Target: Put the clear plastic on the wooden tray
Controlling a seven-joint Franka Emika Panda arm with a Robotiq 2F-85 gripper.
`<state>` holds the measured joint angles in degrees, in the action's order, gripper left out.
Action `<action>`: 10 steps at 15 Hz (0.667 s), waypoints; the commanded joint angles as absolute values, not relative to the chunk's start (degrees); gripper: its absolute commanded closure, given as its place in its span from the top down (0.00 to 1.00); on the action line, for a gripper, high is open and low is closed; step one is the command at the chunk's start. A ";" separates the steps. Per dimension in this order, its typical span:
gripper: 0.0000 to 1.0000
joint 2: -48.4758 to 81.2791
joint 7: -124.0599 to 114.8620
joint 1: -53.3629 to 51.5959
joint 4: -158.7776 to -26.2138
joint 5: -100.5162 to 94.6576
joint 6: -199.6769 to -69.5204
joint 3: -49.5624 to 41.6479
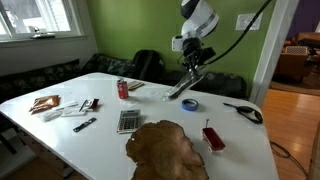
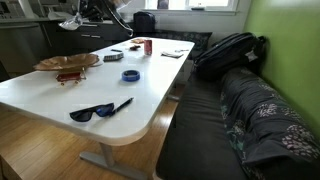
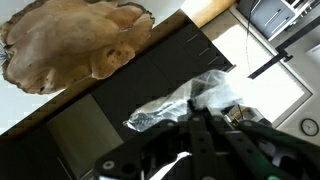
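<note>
The clear plastic (image 3: 180,102) is up in the air, pinched between the fingers of the gripper (image 3: 203,122), and it sticks out past their tips. In an exterior view it hangs under the gripper, over the far part of the table (image 1: 240,140). The wooden tray (image 1: 166,150) lies at the near edge, well apart from it.

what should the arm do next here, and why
Probably carry the clear plastic across toward the wooden tray, with the jaws shut. The gripper appears to hold the plastic in the air above the white table, and the tray lies off to one side, not yet beneath it.
</note>
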<state>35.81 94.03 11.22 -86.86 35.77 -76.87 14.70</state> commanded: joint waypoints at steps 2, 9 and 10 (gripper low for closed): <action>0.00 36.78 95.50 7.66 -85.84 33.89 -74.53 11.81; 0.00 43.17 100.60 -0.10 -85.81 17.70 -76.87 11.32; 0.00 43.70 102.15 -0.94 -85.73 15.59 -78.37 11.57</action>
